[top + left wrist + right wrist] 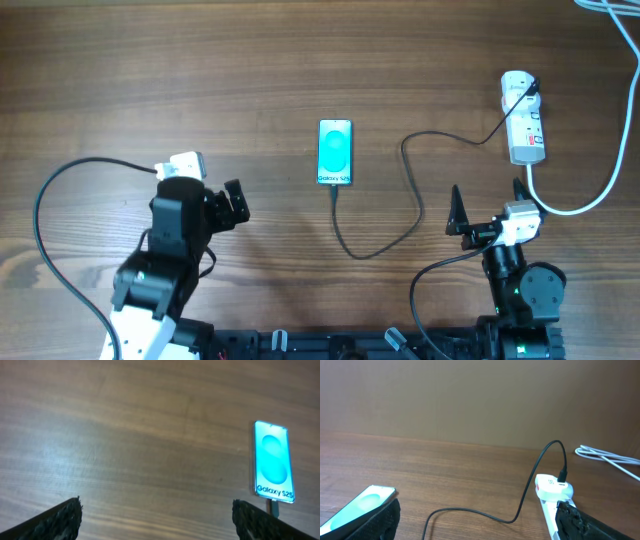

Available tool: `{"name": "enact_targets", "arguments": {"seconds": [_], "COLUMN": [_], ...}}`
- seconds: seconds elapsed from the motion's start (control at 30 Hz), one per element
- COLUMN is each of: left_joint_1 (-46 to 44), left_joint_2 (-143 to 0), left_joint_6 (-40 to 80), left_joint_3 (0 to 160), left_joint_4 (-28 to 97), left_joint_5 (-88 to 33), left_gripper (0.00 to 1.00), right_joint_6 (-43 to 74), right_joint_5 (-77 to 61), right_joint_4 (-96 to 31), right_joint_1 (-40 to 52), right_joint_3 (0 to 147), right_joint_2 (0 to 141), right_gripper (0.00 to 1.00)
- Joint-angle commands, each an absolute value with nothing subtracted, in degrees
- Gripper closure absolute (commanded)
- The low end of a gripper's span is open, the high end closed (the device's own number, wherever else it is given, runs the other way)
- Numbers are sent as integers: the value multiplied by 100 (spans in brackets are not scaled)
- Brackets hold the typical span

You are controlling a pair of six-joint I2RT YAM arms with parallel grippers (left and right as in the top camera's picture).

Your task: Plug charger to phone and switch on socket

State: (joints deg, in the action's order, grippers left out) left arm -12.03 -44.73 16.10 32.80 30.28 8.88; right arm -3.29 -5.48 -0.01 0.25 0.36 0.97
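The phone (335,152) lies flat mid-table, its cyan screen lit; it also shows in the left wrist view (272,460) and the right wrist view (357,506). The charger (418,205), a thin black cable, runs from the socket (523,118), loops down, and its tip (270,506) meets the phone's near edge. From the right wrist view, the charger (520,510) rises into the socket (552,487). My left gripper (205,192) is open and holds nothing, left of the phone. My right gripper (488,203) is open just below the socket, with nothing in it.
A thicker white lead (600,200) curves from the socket's near end out to the right and up the table's right edge; it also shows at the far right (610,457). Black arm cables trail near the front edge. The wooden table (200,70) is bare on the left.
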Motion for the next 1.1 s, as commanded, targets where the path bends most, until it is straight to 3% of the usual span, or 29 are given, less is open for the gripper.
{"name": "enact_targets", "arguments": {"seconds": [0.0, 0.37, 0.63, 1.07], "left_joint_1": [-1170, -1160, -517, -132], "left_joint_2": [-3966, -2401, -1374, -644], "left_joint_6": [849, 757, 174, 193], "left_joint_3": [2700, 1594, 838, 401], "left_joint_4": [2233, 1173, 539, 390], "left_joint_5": [687, 661, -499, -659], "left_gripper": [0, 0, 0, 0], "right_joint_6": [-287, -290, -287, -287], "right_joint_5": [-451, -454, -454, -454], "right_joint_4": [12, 12, 12, 12], "right_joint_1": [47, 47, 47, 47], "right_joint_3": [30, 30, 30, 30], "right_joint_2": [43, 43, 43, 43], "right_gripper": [0, 0, 0, 0]}}
